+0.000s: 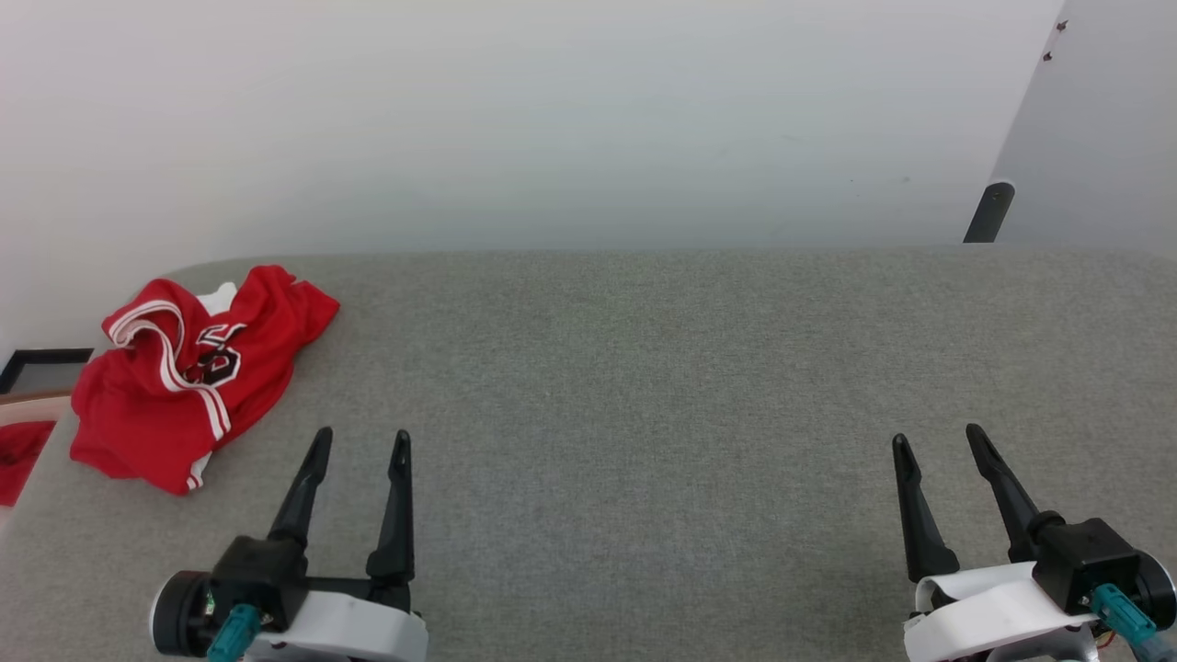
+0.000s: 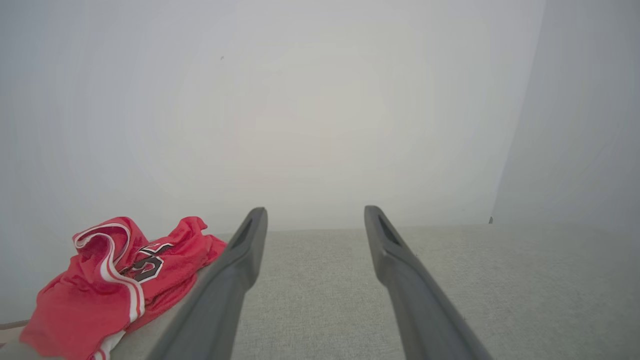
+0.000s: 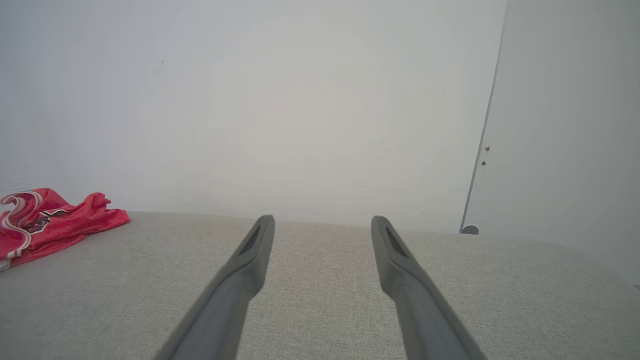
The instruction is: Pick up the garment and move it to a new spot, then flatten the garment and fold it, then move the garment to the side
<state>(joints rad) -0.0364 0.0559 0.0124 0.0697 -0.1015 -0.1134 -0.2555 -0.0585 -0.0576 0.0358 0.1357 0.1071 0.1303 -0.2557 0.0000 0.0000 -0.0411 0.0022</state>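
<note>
Lying crumpled at far-left end of grey surface (image 1: 644, 368): garment (image 1: 175, 386). Left gripper (image 1: 362, 432) near it, not touching, fingers (image 1: 302, 492) spread, empty. Right gripper (image 1: 935, 433) well apart, likewise spread. Red scrap (image 1: 18, 460) past left edge, perhaps cloth.

We log a grey woven surface (image 1: 644, 414), a plain white wall (image 1: 552, 119) behind it, and even, diffuse light.

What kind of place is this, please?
Probably an indoor room set up for folding clothes: a grey fabric-covered surface against a plain white wall, with the crumpled garment on its left end.
</note>
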